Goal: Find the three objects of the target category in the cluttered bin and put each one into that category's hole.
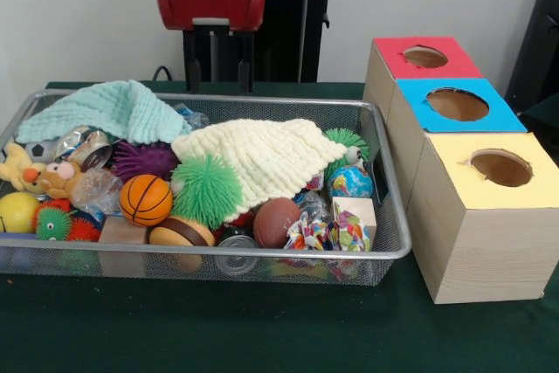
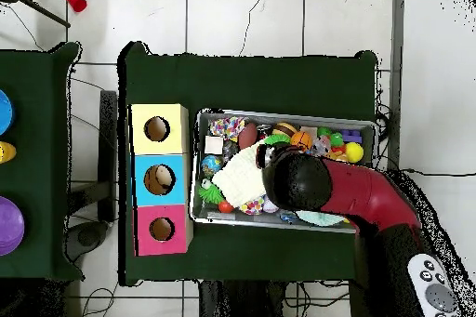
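Note:
The wire mesh bin (image 1: 210, 256) is full of toys. One white bundle with bright spots (image 1: 309, 232) lies at its near right corner, beside a plain wooden block. In the overhead view one spotted bundle (image 2: 226, 126) lies at the bin's top left and another (image 2: 251, 206) at its lower edge. The yellow-surround hole (image 1: 500, 167) tops the wood box nearest the camera; it also shows in the overhead view (image 2: 156, 128). My gripper (image 1: 220, 85) hangs open and empty above the bin's far rim. In the overhead view the arm's wrist (image 2: 297, 178) hides it.
A cream knitted cloth (image 1: 262, 159) covers the bin's middle, a mint cloth (image 1: 105, 111) its far left. A globe ball (image 1: 350, 183), a green spiky ball (image 1: 206, 191), a basketball (image 1: 145, 199) and a football (image 1: 275, 221) lie around. Blue-surround (image 1: 457, 104) and red-surround (image 1: 425, 57) holes stand behind.

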